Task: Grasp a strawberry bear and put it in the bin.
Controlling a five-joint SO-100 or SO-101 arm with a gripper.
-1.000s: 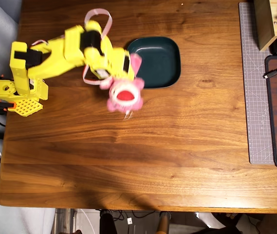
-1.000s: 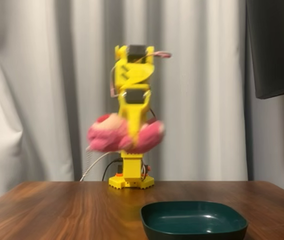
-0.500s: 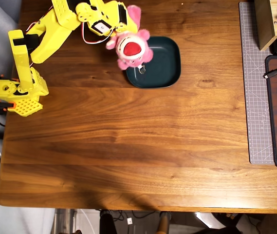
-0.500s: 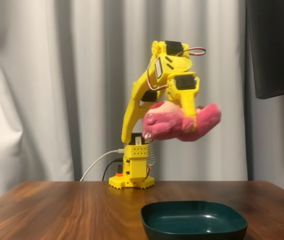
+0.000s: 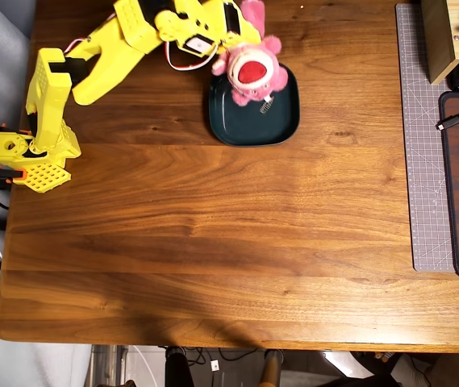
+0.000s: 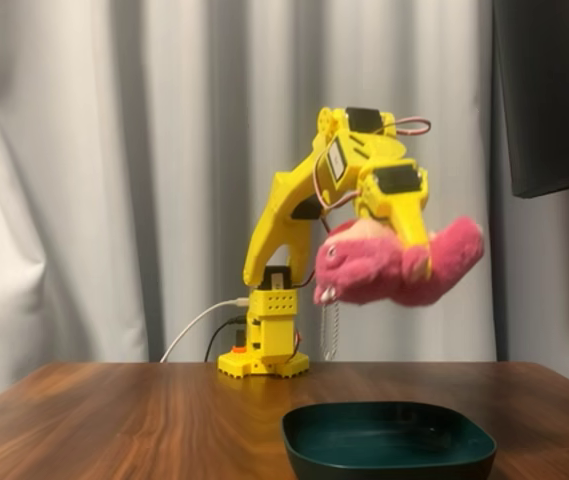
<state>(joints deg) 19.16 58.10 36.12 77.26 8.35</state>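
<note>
You had gripper (image 6: 412,262) clamped across strawberry bear (image 6: 396,266), bear held high above bin (image 6: 389,439), over its upper edge in overhead view. Plush looked light, soft, squashy; fuzz unlikely to slip. Mid-body hold suited it. Metal clip (image 5: 266,105) dangled loose.

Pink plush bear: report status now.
Pincer shut on the fuzzy pink plush bear, held high. Bear hangs over the dark teal rounded-square dish, not touching it. Nothing in the way.
</note>
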